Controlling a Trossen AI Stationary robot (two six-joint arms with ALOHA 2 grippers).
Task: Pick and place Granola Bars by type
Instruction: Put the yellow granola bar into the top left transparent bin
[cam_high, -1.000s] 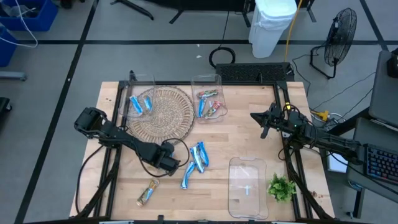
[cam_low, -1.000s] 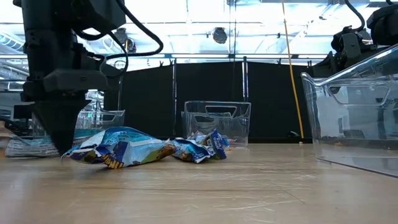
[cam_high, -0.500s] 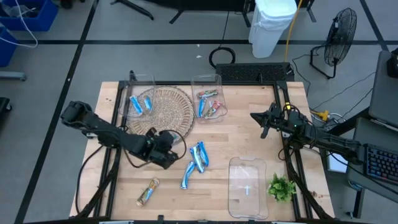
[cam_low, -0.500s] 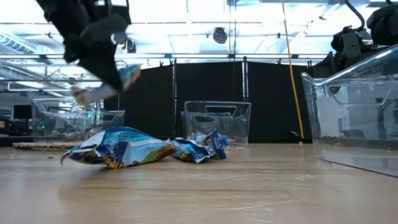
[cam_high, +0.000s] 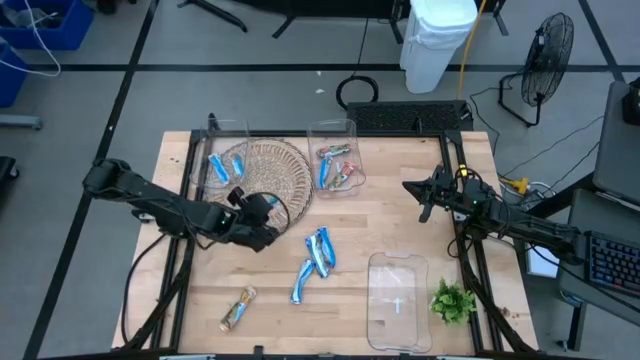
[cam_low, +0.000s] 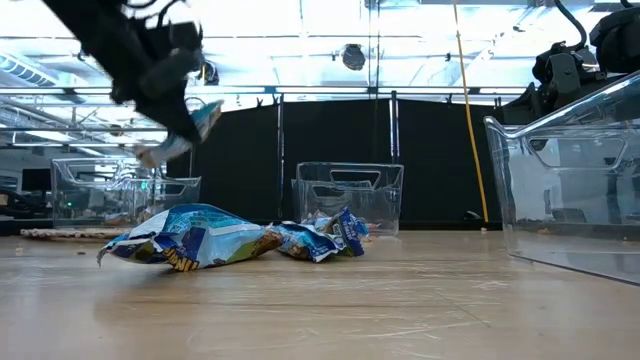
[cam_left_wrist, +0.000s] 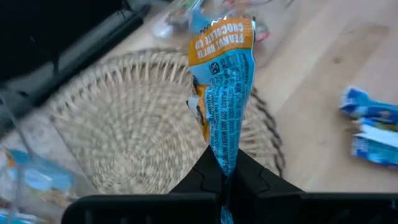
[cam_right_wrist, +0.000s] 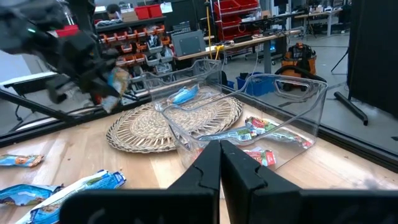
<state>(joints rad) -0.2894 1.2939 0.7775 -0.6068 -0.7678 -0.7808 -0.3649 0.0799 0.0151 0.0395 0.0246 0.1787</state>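
Note:
My left gripper (cam_high: 252, 208) hangs over the near edge of the round woven mat (cam_high: 262, 175), shut on a blue granola bar with an orange end (cam_left_wrist: 225, 87); the low view shows it raised (cam_low: 168, 95). Blue bars lie on the table (cam_high: 318, 250) (cam_high: 300, 285), and a brownish bar (cam_high: 237, 308) lies near the front edge. More bars sit in the far-left clear bin (cam_high: 225, 165) and the far-middle clear bin (cam_high: 338, 170). My right gripper (cam_high: 425, 197) waits, shut, at the table's right side. My left gripper pinches the blue bar between its two fingers (cam_left_wrist: 249, 180) at one end of the wrapper (cam_left_wrist: 227, 163). The rest of the bar, with its orange end (cam_left_wrist: 224, 34), sticks out past the fingertips. The bar is lifted clear of the table and tilted (cam_low: 185, 128).
An empty clear bin (cam_high: 398, 300) stands near the front right, with a green leafy sprig (cam_high: 452, 300) beside it. The woven mat lies between the left bin and the middle bin. Bare wood shows between the loose bars and the right arm.
My left gripper has risen from the table with the blue bar shut in its fingers and has moved toward the far edge and slightly left, to the woven mat's near edge. The bar is now lifted clear. The loose bars on the table have stayed where they were.

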